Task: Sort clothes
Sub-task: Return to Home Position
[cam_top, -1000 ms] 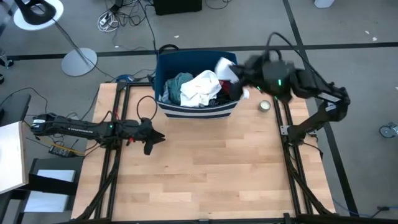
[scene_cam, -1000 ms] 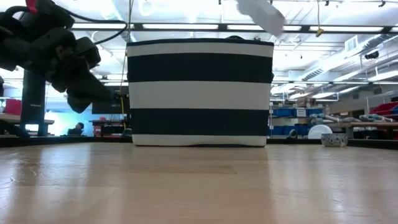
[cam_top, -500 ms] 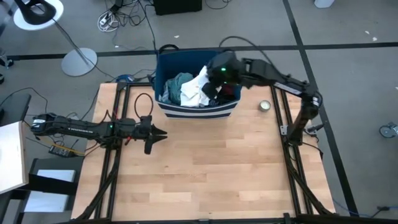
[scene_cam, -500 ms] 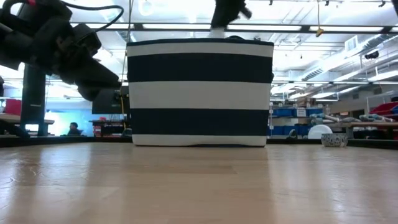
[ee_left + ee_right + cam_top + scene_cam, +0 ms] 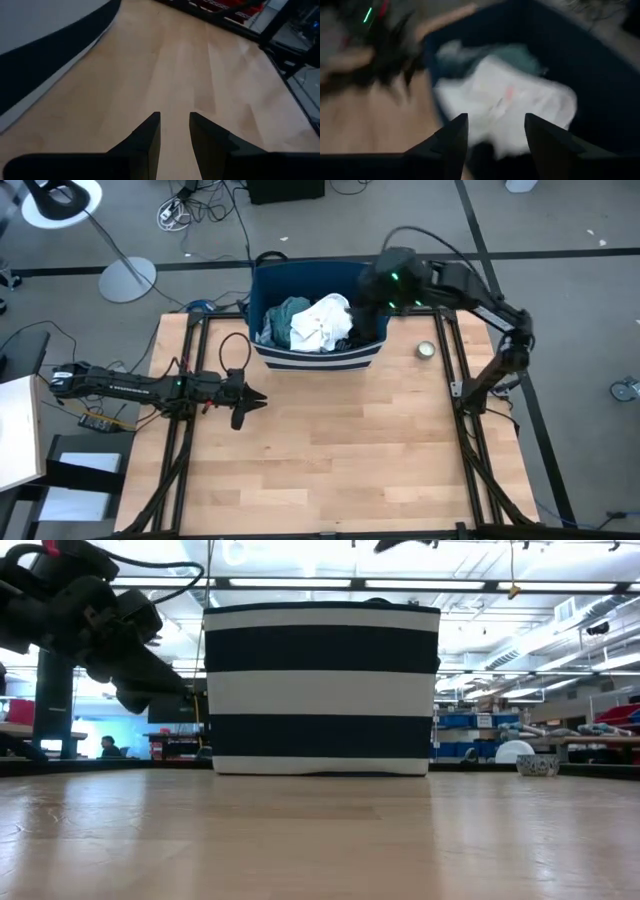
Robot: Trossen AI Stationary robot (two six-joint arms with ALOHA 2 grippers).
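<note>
High view of clothes (image 5: 320, 323) heaped inside striped bin (image 5: 315, 361) at table's (image 5: 330, 450) far edge, sorting apparently complete. Right gripper (image 5: 496, 118) above bin's right side, fingers wide and empty, likely after a drop; left gripper (image 5: 174, 115) parked low at left, narrowly parted, holding nothing.

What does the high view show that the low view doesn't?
Only the high view looks into the striped bin, where a white garment lies on top beside a teal garment, with the right gripper open above the bin's right end. Only the low view shows the bin's front wall face-on, banded navy and white, and the room behind the table. Both show the left gripper, open and empty above the wooden table, and a small bowl right of the bin.
</note>
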